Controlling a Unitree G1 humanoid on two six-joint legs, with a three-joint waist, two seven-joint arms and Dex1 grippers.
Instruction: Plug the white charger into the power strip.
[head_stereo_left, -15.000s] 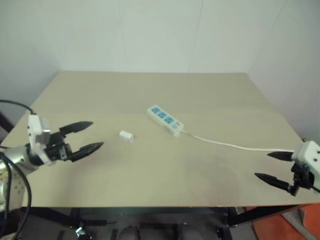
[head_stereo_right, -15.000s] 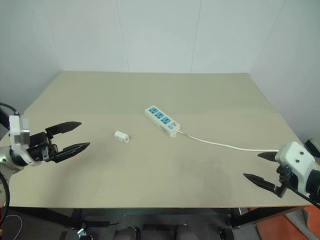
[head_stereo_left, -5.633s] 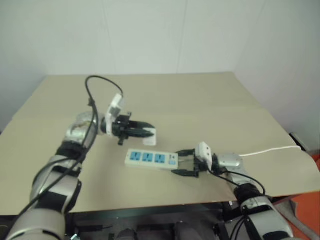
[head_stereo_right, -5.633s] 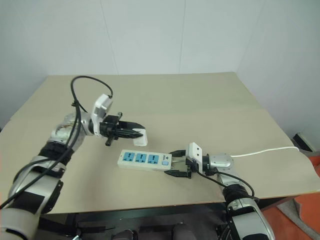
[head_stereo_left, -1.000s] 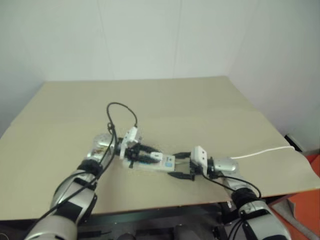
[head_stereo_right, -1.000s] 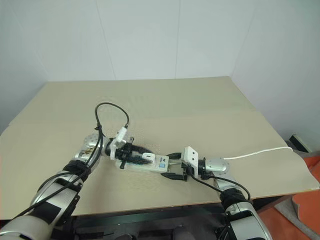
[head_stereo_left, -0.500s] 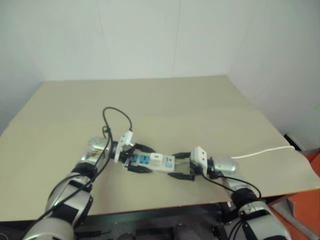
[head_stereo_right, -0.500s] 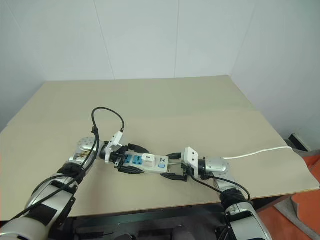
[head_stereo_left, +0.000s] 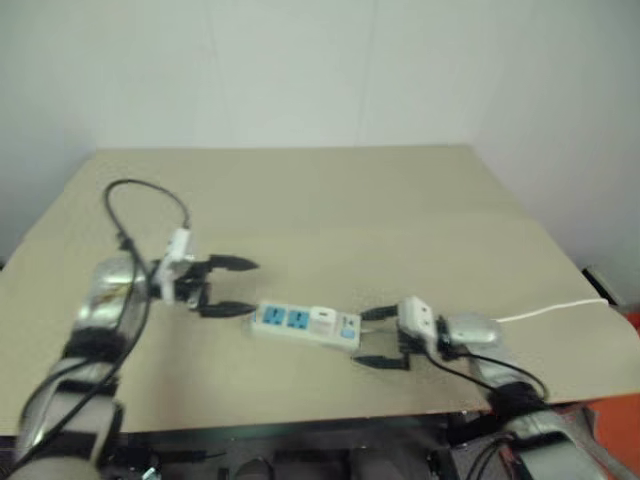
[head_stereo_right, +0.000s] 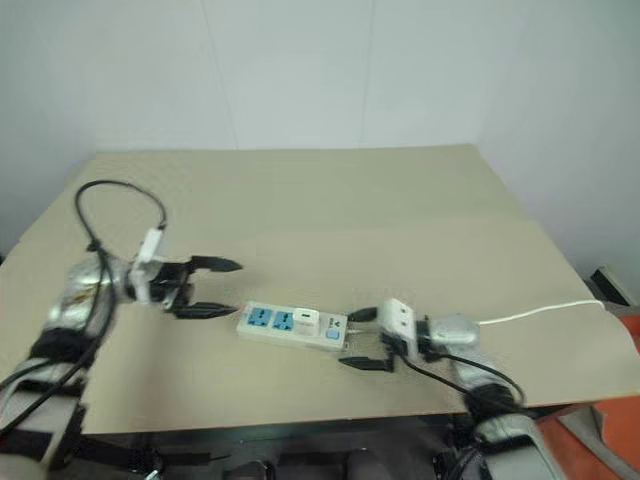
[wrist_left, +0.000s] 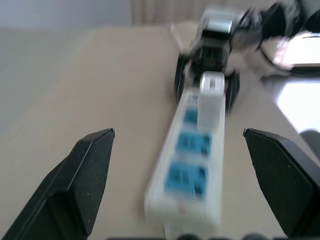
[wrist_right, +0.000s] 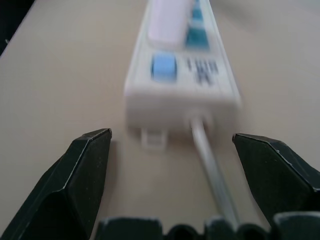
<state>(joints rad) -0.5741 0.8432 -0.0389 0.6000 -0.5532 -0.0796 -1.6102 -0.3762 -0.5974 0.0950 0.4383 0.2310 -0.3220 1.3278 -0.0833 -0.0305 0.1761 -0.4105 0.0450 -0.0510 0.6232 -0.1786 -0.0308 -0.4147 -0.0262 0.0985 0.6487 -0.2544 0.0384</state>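
The power strip (head_stereo_left: 300, 324) lies flat near the table's front, with two blue socket faces showing. The white charger (head_stereo_left: 322, 320) stands on the strip at the socket nearest the cord end; the left wrist view also has the charger (wrist_left: 211, 99) upright on the strip (wrist_left: 192, 175). My left gripper (head_stereo_left: 240, 288) hangs open just left of the strip, with nothing between its fingers. At the strip's cord end my right gripper (head_stereo_left: 363, 339) is open, its fingers flanking the cord (wrist_right: 212, 165) a short way off the strip (wrist_right: 180, 75).
The thin white cord (head_stereo_left: 550, 305) runs from the strip to the table's right edge. The tan table (head_stereo_left: 320, 200) stretches bare behind the strip to a white wall. A black cable (head_stereo_left: 140, 190) loops above my left forearm.
My left gripper has opened, let go of the charger and drawn back to the left and up. The right gripper has backed slightly right, off the strip's end. The camera view has shifted.
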